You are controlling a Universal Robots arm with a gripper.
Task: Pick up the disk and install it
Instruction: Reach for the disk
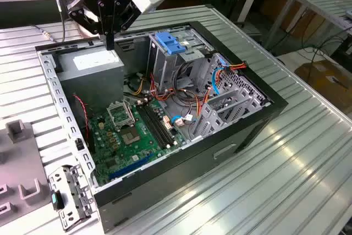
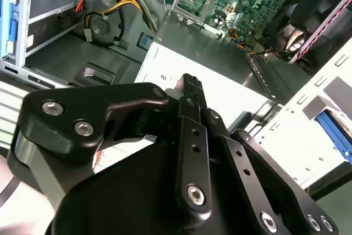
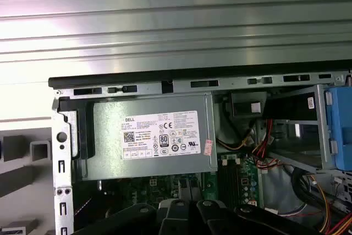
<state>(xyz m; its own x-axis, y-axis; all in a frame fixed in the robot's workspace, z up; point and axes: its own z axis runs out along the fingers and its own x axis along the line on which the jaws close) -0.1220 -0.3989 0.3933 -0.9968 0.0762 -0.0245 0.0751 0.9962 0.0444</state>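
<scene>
Disk point(image 2: 334, 130): a blue-railed grey corner in the second wrist view, just outside the case wall point(image 2: 263, 83). I take that for it, though not with certainty.
Handling: looks like a rigid metal slab with some heft and smooth faces. It is likely shock-sensitive, so I'd pinch across the plastic rails and keep off the flat faces.
Gripper point(image 1: 110, 45): fingers together with nothing in them, hanging over the power supply point(image 1: 104, 72), well apart from the disk.
Drive cage point(image 1: 165, 64): upright inside the case, blue latch point(image 1: 169, 42) on top.
Hidden: the frame edge cuts off most of the disk — top face and far rail unseen.
</scene>
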